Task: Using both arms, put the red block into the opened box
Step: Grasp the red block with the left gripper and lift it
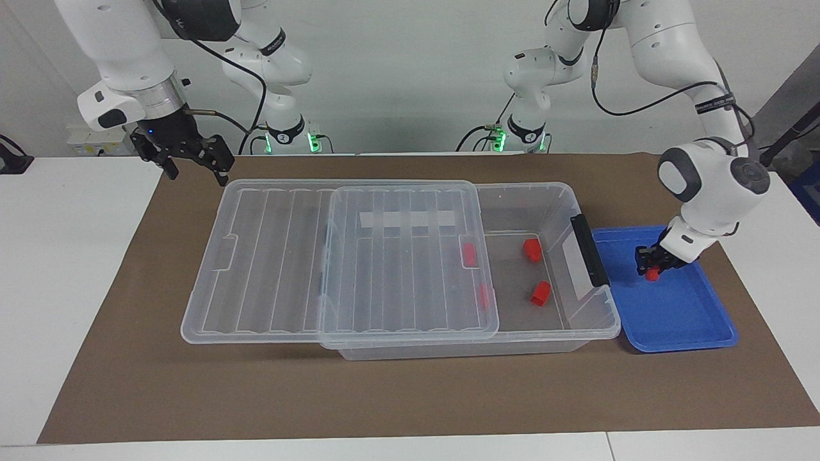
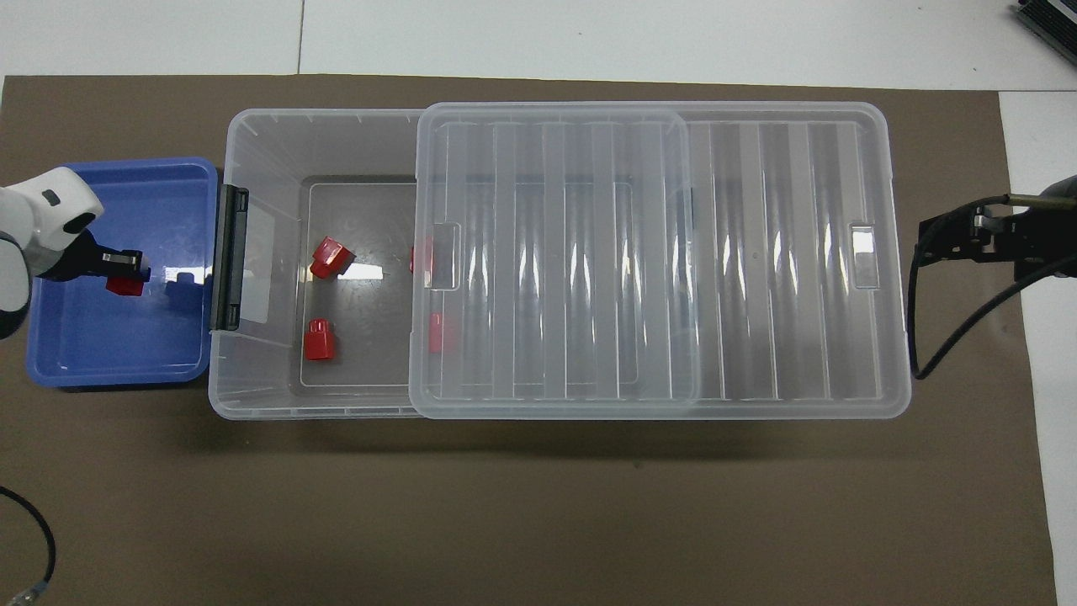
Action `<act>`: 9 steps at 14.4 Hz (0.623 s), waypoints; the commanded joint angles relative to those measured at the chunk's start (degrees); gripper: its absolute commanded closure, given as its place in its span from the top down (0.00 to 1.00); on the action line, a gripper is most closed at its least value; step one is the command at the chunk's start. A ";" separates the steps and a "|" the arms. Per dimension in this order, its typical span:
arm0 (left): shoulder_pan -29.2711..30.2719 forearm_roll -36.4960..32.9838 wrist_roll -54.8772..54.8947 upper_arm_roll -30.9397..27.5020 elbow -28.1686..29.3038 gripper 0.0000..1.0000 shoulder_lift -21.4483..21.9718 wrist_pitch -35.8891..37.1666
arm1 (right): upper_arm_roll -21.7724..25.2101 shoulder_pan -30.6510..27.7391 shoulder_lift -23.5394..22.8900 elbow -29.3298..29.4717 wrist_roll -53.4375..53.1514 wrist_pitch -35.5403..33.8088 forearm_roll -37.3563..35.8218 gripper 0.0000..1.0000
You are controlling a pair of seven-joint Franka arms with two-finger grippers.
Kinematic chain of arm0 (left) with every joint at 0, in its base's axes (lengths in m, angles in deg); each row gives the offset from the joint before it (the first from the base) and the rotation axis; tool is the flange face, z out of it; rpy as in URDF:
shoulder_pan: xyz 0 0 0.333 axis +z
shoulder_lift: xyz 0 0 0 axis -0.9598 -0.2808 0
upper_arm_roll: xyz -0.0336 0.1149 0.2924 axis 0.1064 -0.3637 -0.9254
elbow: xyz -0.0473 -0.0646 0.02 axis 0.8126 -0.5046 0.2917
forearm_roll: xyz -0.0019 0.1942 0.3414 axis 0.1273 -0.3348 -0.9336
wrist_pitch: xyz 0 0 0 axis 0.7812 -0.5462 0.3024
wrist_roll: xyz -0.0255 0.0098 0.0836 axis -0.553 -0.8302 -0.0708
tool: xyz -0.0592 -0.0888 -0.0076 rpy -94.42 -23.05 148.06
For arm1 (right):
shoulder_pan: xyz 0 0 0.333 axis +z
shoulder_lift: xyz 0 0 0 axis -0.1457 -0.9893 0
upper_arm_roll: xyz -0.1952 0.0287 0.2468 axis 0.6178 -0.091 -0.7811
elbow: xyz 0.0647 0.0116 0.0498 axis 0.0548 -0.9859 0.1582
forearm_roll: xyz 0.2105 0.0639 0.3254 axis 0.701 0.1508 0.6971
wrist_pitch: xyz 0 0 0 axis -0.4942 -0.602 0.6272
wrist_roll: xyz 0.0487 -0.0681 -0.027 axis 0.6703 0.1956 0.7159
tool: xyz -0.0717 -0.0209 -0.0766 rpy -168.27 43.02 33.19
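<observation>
2 claws: left claw [image 1: 651, 269] clamps red block [image 1: 652, 275] over blue tray [image 1: 685, 320]; right claw [image 1: 192, 161] open, off box [image 1: 551, 192] end.

Tray [image 1: 692, 320] beside box [image 1: 551, 192], left arm's end; lid [image 1: 269, 256] atop.

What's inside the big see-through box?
Two red blocks lie in plain sight on the floor of the box, in its open part. Two more red shapes show blurrily through the slid-back lid; what else lies under the lid is hard to tell.
</observation>
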 commanded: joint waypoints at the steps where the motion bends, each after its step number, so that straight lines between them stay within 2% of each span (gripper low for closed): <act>1: -0.64 1.56 -6.27 0.12 -12.99 0.00 0.11 15.98 | -0.30 -0.66 -0.17 0.50 1.35 -0.68 0.70 1.00; 5: -5.36 2.09 -22.94 2.66 -18.36 0.00 0.64 24.10 | -0.22 -0.66 -0.17 0.50 1.35 -0.68 0.70 1.00; 9: -17.58 -0.28 -44.06 2.93 -19.17 0.00 0.64 19.82 | -0.22 -0.66 -0.17 0.50 1.35 -0.68 0.70 1.00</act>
